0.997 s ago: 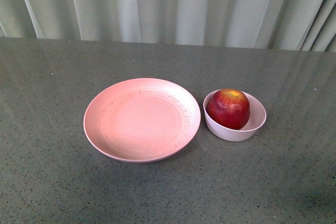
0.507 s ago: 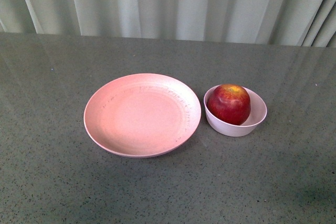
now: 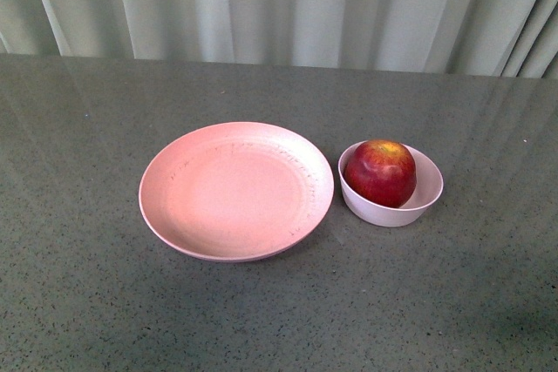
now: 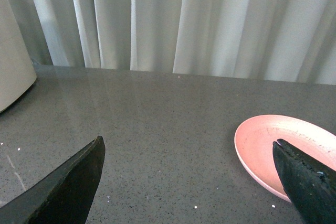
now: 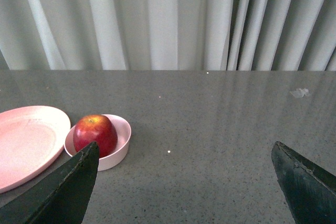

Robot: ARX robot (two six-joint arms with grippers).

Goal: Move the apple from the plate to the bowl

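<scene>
The apple (image 3: 381, 172) sits in the bowl (image 3: 423, 205), just right of the bare plate (image 3: 235, 191) near the bench's (image 3: 87, 302) middle. Left gripper (image 4: 189, 182) and right gripper (image 5: 184, 182) both gape wide, holding nothing.

A grey speckled table (image 3: 87, 302) is carrying two vessels, and its far edge is running along a pale curtain (image 3: 279, 6). The plate (image 3: 236, 191) is lying flat on the table. The bowl (image 3: 391, 185) is resting just to the right of the plate, rims nearly touching, and is sitting slightly farther from the curtain's side than the plate's far rim.
</scene>
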